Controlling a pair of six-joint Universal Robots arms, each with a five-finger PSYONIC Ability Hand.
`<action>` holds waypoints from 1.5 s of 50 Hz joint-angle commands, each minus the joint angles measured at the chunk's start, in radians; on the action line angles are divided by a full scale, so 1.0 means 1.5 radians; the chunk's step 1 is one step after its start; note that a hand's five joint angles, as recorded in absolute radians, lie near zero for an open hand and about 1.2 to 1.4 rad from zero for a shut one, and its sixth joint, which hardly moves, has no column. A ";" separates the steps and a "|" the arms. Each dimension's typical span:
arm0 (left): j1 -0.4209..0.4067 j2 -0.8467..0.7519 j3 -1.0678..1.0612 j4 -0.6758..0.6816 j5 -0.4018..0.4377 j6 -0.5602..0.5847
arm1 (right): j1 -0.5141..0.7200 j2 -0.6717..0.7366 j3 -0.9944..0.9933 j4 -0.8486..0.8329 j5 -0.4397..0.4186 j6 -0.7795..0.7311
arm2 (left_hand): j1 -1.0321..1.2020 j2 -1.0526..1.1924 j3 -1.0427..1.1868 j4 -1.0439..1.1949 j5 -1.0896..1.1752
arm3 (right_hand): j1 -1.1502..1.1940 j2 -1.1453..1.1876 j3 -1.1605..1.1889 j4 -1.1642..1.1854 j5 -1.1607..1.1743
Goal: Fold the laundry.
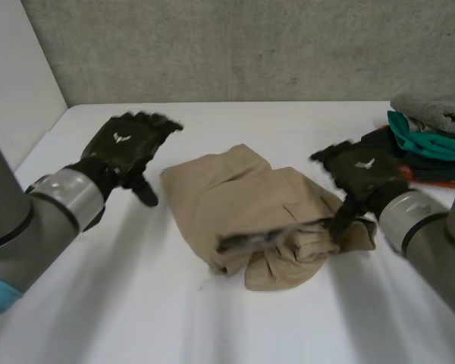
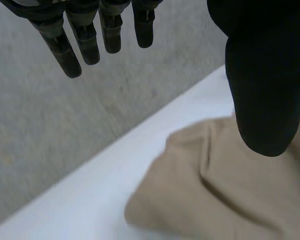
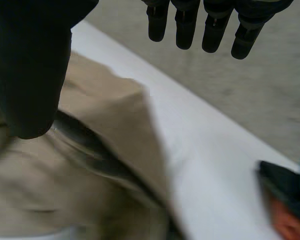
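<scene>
Left robot hand [image 1: 126, 144] and right robot hand [image 1: 364, 171], both with straight fingers and holding nothing, flank the tan garment [image 1: 243, 201], which lies crosswise between them on the bench [image 1: 136, 303], the right one just at its edge, the left one a little apart

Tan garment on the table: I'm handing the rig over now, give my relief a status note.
Left robot hand: open, empty, hovering beside the tan garment at its far left corner.
Right robot hand: open, at the garment's right edge; contact unclear.
Garment: middle of the table, loosely bunched, not neatly folded.
Done: stack of clothes at the table's far right.
Left: flatten and fold the garment, probably add it to the stack.
</scene>
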 commanded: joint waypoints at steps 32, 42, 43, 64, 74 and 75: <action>0.120 -0.038 -0.097 0.026 0.077 -0.055 | 0.327 0.217 0.021 -0.272 0.282 -0.107 | -0.015 -0.020 -0.025 -0.017 -0.032 | 0.776 0.788 0.789 0.790 0.783; 0.068 -0.133 -0.068 0.102 0.060 -0.048 | 0.306 0.016 0.026 -0.318 0.202 -0.113 | -0.015 -0.020 -0.025 -0.017 -0.032 | 0.776 0.788 0.789 0.790 0.783; 0.063 -0.142 -0.064 0.106 0.057 -0.046 | 0.305 0.004 0.024 -0.311 0.197 -0.110 | -0.015 -0.020 -0.025 -0.017 -0.032 | 0.776 0.788 0.789 0.790 0.783; -0.026 -0.251 0.128 0.125 -0.116 -0.177 | 0.253 -0.143 -0.013 -0.165 0.137 0.008 | 0.800 0.794 0.790 0.797 0.782 | 0.776 0.788 0.789 0.790 0.783; 0.024 -0.082 0.066 0.108 -0.034 -0.245 | 0.181 -0.161 -0.072 -0.164 0.106 0.007 | 0.800 0.794 0.790 0.797 0.782 | 0.776 0.788 0.789 0.790 0.783; 0.044 -0.033 0.063 0.110 -0.033 -0.242 | 0.176 -0.161 -0.083 -0.160 0.103 0.007 | 0.800 0.794 0.790 0.797 0.782 | 0.776 0.788 0.789 0.790 0.783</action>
